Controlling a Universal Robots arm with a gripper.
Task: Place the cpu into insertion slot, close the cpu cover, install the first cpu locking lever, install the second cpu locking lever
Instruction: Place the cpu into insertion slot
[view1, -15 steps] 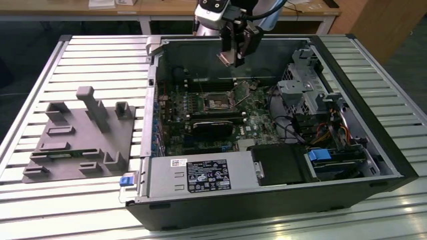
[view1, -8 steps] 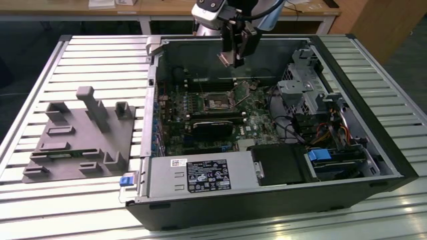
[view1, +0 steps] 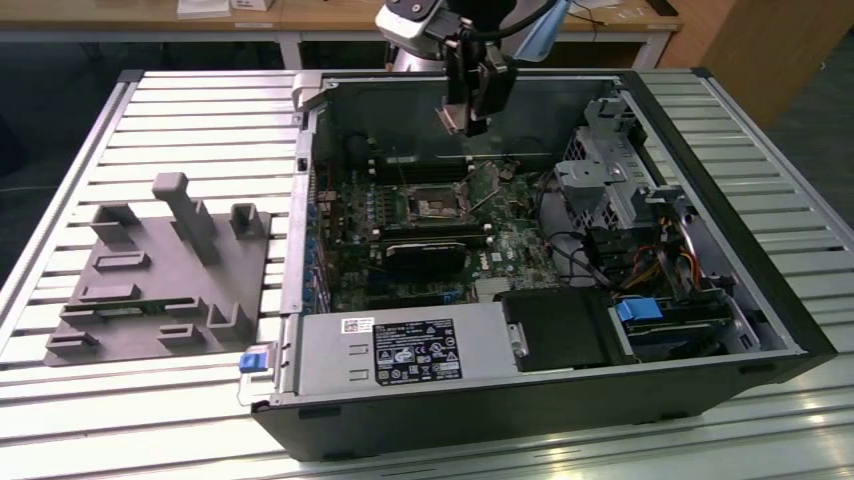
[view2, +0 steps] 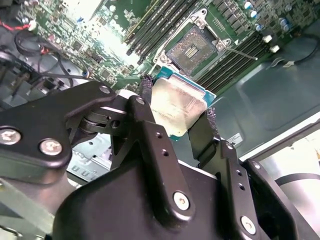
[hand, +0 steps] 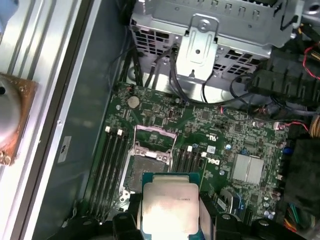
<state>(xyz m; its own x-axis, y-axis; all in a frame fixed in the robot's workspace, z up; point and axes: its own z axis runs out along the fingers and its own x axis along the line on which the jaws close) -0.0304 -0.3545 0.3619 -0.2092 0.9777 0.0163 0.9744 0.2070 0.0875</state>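
The big open computer case (view1: 561, 400) holds the green circuit board (view1: 514, 230), and the gripper (view1: 470, 122) hangs above it. Its fingers (view2: 150, 140) are clamped on two sides of the cpu (view2: 175, 102) and hide its lower edge. The insertion slot (view2: 192, 47) lies bare below, apart from the cpu, which hides part of it in the first wrist view.
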